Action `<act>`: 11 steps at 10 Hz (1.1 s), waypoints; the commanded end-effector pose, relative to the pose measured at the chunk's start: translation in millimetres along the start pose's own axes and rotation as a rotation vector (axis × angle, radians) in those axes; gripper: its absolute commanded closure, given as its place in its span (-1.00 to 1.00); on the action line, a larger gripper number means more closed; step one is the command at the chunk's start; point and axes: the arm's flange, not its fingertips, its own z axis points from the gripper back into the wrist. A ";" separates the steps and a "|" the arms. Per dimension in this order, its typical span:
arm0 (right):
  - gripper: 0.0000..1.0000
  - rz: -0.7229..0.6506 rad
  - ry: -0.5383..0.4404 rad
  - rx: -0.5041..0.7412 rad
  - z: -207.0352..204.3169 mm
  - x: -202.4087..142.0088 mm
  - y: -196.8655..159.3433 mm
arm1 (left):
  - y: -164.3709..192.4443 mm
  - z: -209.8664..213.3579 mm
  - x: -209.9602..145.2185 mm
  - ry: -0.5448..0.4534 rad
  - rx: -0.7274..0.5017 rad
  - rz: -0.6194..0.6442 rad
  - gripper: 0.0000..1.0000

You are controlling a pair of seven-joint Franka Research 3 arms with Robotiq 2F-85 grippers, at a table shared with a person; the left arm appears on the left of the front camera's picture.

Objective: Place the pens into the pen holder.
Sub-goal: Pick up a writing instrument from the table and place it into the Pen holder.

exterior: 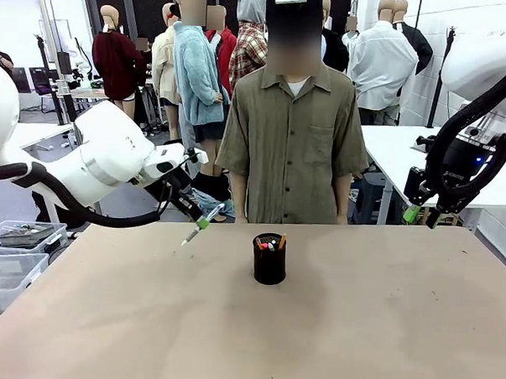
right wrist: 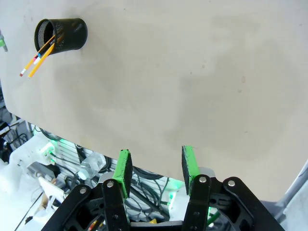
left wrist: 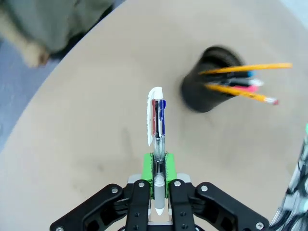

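The black mesh pen holder (exterior: 269,259) stands mid-table with several pens (exterior: 269,242) in it; it also appears as the pen holder (left wrist: 211,79) and the pen holder (right wrist: 61,33), orange and pink-ended sticks poking out. My left gripper (exterior: 204,221) hovers above the table, left of the holder, shut on a white and clear pen (left wrist: 156,126) with blue and red parts. That pen (exterior: 194,228) slants down to the left. My right gripper (right wrist: 155,167) is open and empty, raised at the table's right edge (exterior: 420,209).
A person in an olive shirt (exterior: 293,132) stands at the far edge behind the holder. Clear plastic bins (exterior: 10,259) sit off the table's left side. A white table (exterior: 406,154) stands behind on the right.
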 end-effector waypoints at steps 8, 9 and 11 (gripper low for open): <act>-0.07 -0.004 -0.014 -0.004 -5.1 -3.3 0.7 | 6.5 -2.2 23.9 -0.228 -0.381 -0.328 1.00; -0.07 -0.004 -0.014 -0.004 -5.1 -3.3 0.7 | 6.5 -2.2 23.9 -0.228 -0.381 -0.328 1.00; -0.07 -0.004 -0.014 -0.004 -5.1 -3.3 0.7 | 8.6 -9.2 32.8 -0.265 -0.411 -0.344 1.00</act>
